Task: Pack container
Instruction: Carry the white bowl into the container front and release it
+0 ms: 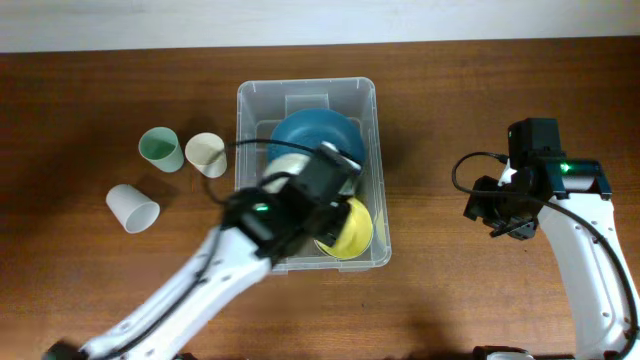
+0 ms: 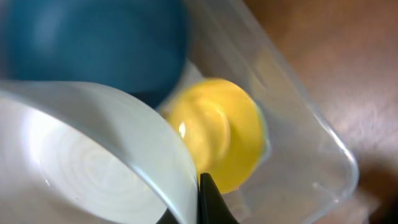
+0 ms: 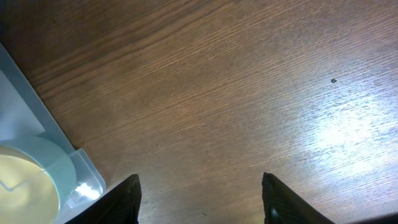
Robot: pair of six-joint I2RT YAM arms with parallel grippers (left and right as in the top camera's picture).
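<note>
The container [image 1: 262, 105] sits near the middle of the wooden table [image 1: 80, 300], its long sides running from 12 to 6 o'clock in the overhead view. A blue bowl [image 1: 315, 135] fills its 12 o'clock half, and a yellow bowl [image 1: 352, 230] lies tilted in the corner at 5 o'clock, close against the clear wall. Between them, towards the 9 o'clock side, is a white bowl [image 1: 290, 165].

The left arm reaches in from 7 o'clock, and the left gripper [image 1: 338, 172] is over the bin's middle. In the left wrist view the white bowl [image 2: 93, 155] fills the lower left. Its rim is pinched between the fingers, one dark fingertip [image 2: 211, 202] showing just outside the rim, so the jaws are clenched on that bowl. Beyond it the blue bowl [image 2: 93, 43] lies at 11 o'clock and the yellow bowl [image 2: 217, 134] at 3 o'clock, with the container wall [image 2: 311, 143] just past it.

Outside the bin at 9 o'clock stand a green cup [image 1: 160, 148] and a cream cup [image 1: 206, 154] side by side, and a white cup [image 1: 132, 207] lies on its side at 8 o'clock.

The right gripper [image 1: 495, 210] hangs at 3 o'clock, well apart from the bin. In the right wrist view its jaws are spread wide over bare wood [image 3: 200, 199], grasping nothing, and a corner of the container [image 3: 37, 124] shows at 8 o'clock
</note>
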